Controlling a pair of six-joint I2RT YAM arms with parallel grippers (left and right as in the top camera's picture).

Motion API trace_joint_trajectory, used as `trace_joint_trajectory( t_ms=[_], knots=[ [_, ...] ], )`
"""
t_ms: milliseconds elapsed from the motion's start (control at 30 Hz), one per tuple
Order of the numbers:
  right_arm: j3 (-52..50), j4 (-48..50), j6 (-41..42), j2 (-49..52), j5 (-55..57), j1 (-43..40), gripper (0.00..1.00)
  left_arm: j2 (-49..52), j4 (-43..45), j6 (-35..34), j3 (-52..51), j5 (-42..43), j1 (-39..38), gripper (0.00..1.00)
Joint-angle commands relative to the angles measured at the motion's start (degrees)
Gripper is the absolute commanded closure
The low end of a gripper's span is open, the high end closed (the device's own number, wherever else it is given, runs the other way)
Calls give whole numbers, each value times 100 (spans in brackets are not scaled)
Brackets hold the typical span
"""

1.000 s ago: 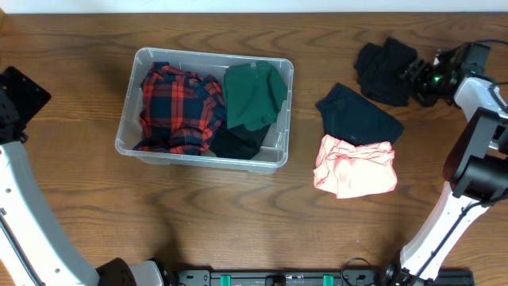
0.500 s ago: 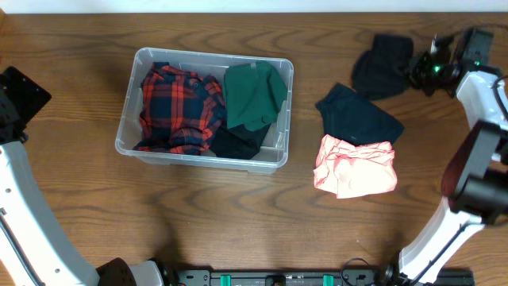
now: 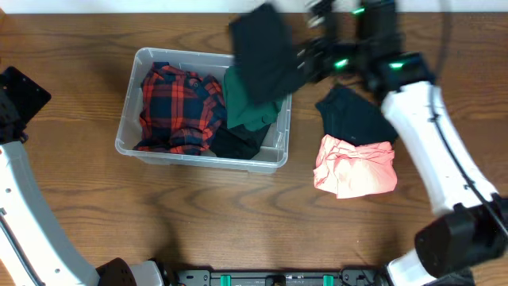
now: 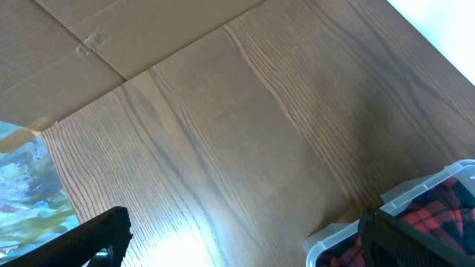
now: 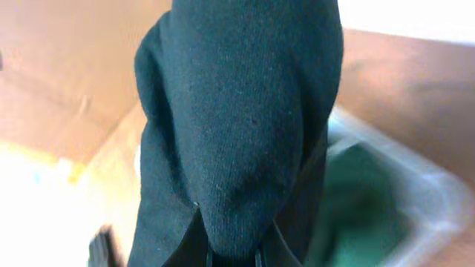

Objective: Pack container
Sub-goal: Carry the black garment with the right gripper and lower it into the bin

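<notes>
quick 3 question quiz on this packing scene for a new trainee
1. True or false: the right gripper holds a black garment over the right end of the container.
2. Fill in: seen from overhead, the red plaid shirt lies in the container's ____ half.
3. Which garments lie on the table outside the container?
A) a pink garment and a dark garment
B) two white towels
C) none at all

Key: 1 true; 2 left; 3 A.
</notes>
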Motion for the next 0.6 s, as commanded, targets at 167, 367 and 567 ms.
trace_joint_trajectory(
  t_ms=[167,367,567],
  knots=[
    [-28,-1419,-2048,518,-245,890,99,33,-17,-15,42,-52,24,2],
    [-39,-1683,-1956,1220,638,1003,99,33,-17,-15,42,-52,24,2],
    [-37,-1436,-1451,2033,1950,955,99,33,-15,-15,42,-52,24,2]
  ],
)
